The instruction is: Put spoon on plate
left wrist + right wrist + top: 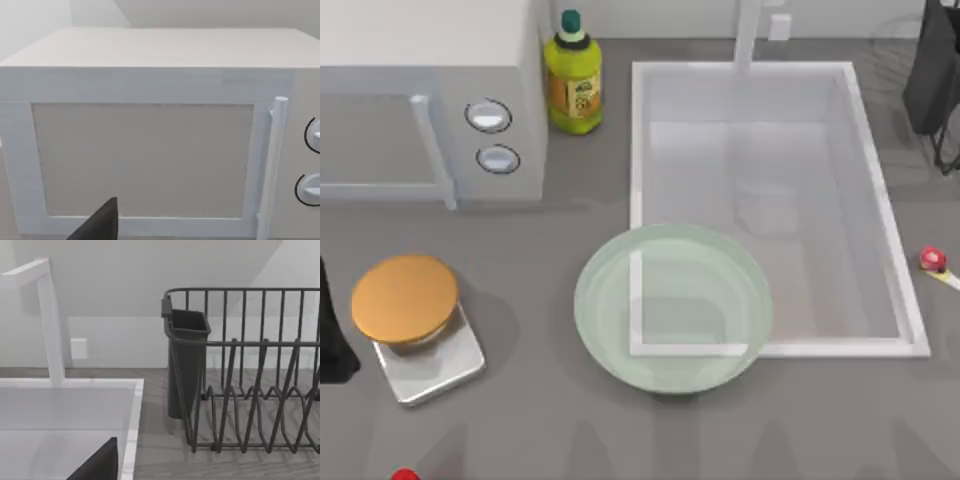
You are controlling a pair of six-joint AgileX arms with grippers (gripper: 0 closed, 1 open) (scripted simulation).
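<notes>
The plate (672, 306), a wide pale green glassy dish, rests over the front left corner of the sink, and the sink's rim shows through it. The spoon (934, 260) lies on the counter at the far right edge, right of the sink. Its red spotted knob and a short piece of white handle are in view, and the rest runs off the picture. My left arm (330, 340) is a dark shape at the table's left edge, far from both. A dark part of my left gripper (100, 227) faces the microwave. A dark part of my right gripper (100, 465) hangs over the sink's edge near the rack.
A white microwave (430, 100) fills the back left, with a yellow-green bottle (572, 80) beside it. An orange disc on a steel base (410, 320) stands front left. The sink (880, 200) with its faucet takes the middle right. A dark dish rack (250, 370) is back right. A small red object (405, 474) is at the front edge.
</notes>
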